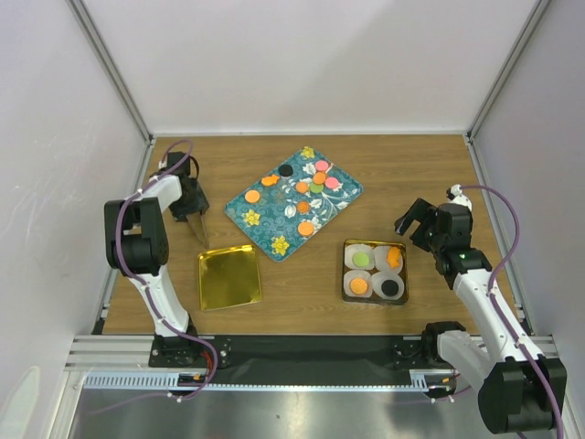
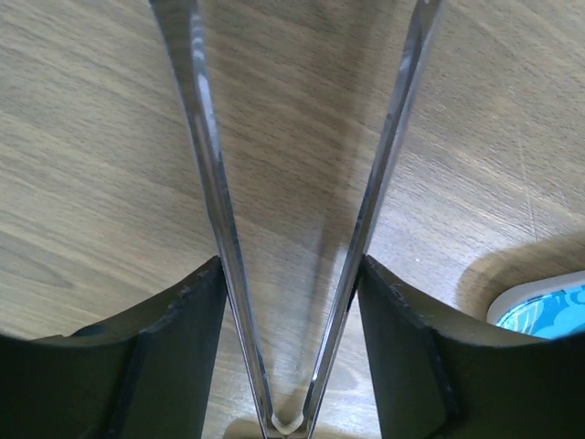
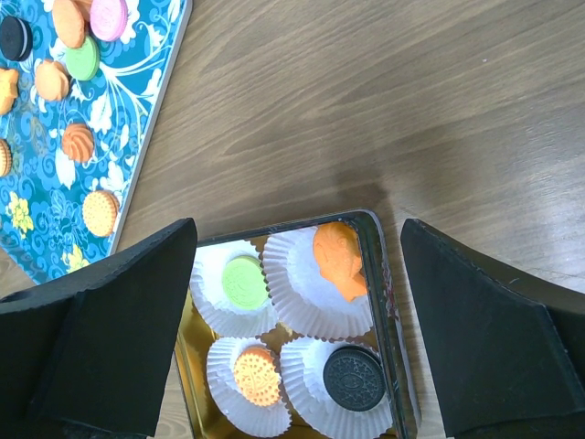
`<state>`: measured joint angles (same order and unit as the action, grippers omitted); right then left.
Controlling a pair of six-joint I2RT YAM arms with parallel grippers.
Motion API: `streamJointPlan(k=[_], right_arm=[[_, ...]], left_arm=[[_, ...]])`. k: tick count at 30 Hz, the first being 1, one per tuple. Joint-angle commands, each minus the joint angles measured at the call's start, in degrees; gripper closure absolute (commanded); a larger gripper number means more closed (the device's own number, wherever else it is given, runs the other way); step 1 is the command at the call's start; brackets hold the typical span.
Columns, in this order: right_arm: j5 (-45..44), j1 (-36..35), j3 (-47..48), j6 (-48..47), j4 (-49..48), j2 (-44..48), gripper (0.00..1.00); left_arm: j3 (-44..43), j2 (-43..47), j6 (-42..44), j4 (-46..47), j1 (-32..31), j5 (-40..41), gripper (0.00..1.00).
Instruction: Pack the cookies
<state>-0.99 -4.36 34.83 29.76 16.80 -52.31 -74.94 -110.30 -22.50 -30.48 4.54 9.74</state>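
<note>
We see the left gripper (image 2: pixel 291 274) clamped on a pair of metal tongs (image 2: pixel 206 183), the blades spread and nothing between them, poised over bare wood just off the left corner of the teal floral tray (image 1: pixel 267 212). The right gripper (image 1: pixel 416 219) hangs empty beyond the tray's right corner, jaws wide apart. About ten cookies (image 1: pixel 306 228) lie loose on the tray, most toward its far right end. Four more sit in the gold tin (image 3: pixel 388 311) just off the tray's near right edge, one in each of its white paper cups (image 3: pixel 292 274): a green disc (image 3: pixel 245 282), an orange fish shape (image 3: pixel 336 261), a round orange biscuit (image 3: pixel 256 375) and a black sandwich cookie (image 3: pixel 355 377). What we take for the tin's lid (image 1: pixel 228 276) lies off the tray's near left edge. We judge the step in hand to be fetching another cookie with the tongs. To do it well, we would set the blades either side of one cookie lying apart from its neighbours, such as the orange one nearest the tray's near right edge. We would squeeze only enough to lift it, then carry it level. The tray's rim has to be cleared going in and out, and the tin's wall and frilled cups on the way down. Open table (image 1: pixel 411 165) shows beyond the tray's far right edge and between tray and tin, which gives room to swing. The side panel (image 1: pixel 55 137) left of the tray stands close to the left arm.
</note>
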Motion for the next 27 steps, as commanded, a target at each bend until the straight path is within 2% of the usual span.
streamJointPlan(k=[1,7,15,21,26,27], right_arm=[[0.12,0.23,0.77,-0.84,-1.68,-0.16,0.00],[0.29,0.23,0.77,-0.84,-1.77,-0.51,0.01],[0.38,0.23,0.85,-0.93,-1.68,-0.42,0.00],[0.38,0.23,0.94,-0.93,-1.77,-0.51,0.00],[0.47,0.23,1.03,-1.02,-1.42,-0.95,0.00],[0.47,0.32,1.03,-1.19,-1.42,-0.86,0.00]], left_arm=[[-2.58,-0.18,-0.35,2.09,0.56,-0.07,0.33],[-4.07,0.79,0.00,1.65,0.65,-0.33,0.17],[-5.66,3.33,0.53,-0.19,0.65,-0.77,0.03],[-2.77,12.72,-0.44,-0.28,0.21,-0.51,0.03],[4.61,23.09,-2.45,0.06,-3.74,1.25,0.07],[8.19,26.77,-3.07,0.50,-5.75,1.51,0.09]])
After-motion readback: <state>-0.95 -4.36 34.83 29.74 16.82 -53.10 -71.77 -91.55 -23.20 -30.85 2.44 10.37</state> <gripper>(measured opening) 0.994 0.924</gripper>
